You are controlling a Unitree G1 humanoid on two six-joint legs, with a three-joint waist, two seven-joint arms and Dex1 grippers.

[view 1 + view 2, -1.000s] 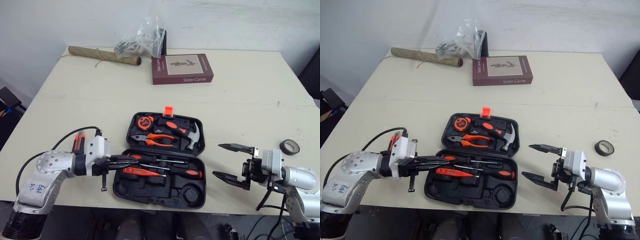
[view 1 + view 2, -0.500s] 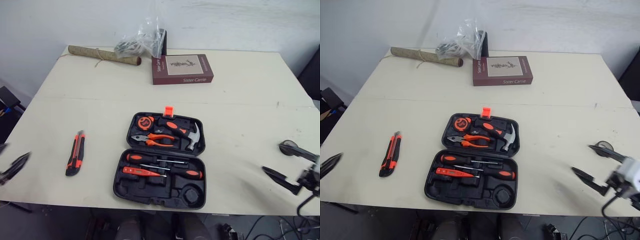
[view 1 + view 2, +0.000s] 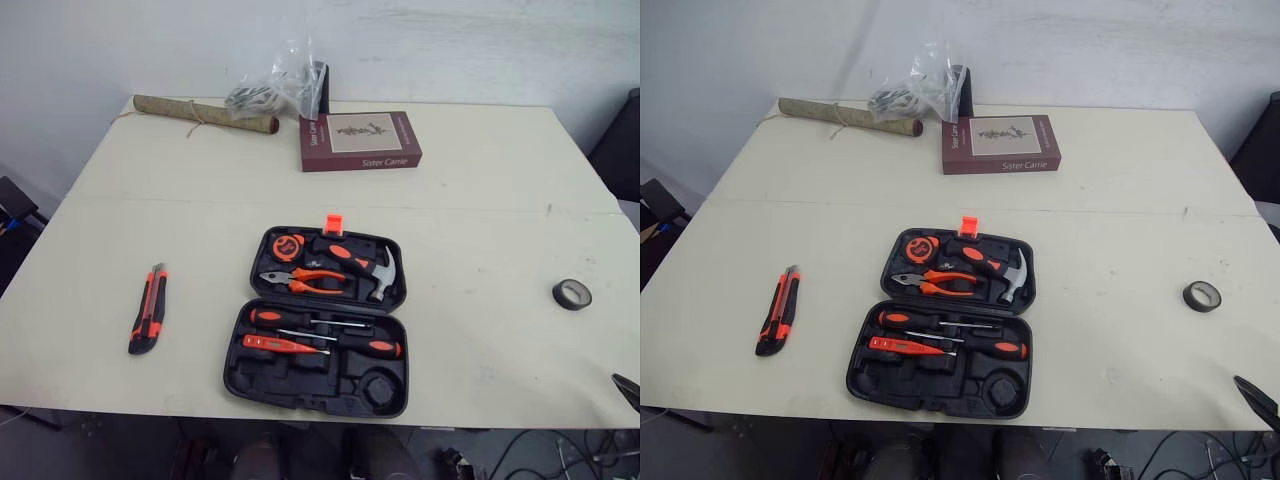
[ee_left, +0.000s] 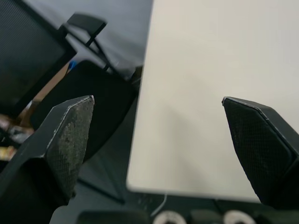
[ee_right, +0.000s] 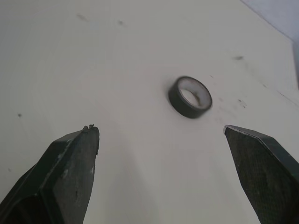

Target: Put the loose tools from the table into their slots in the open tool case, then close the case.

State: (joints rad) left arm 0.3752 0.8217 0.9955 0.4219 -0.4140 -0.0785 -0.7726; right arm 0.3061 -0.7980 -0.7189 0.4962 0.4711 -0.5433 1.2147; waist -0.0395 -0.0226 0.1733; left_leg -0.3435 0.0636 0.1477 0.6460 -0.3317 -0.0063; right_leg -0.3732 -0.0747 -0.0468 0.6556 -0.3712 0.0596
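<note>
Pulling back: the left gripper (image 4: 159, 100), a second earlier reaching into the screwdriver row of the open black plastic tool case (image 3: 318, 320), had withdrawn to the pale table's (image 3: 480, 200) left edge, uncovering the orange-and-black utility knife (image 3: 147, 309). The right gripper (image 5: 161, 130), formerly beside the case, had retreated toward the near right corner, facing the black roll of tape (image 5: 189, 96).

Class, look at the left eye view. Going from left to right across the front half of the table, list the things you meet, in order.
utility knife → open tool case → roll of black tape
</note>
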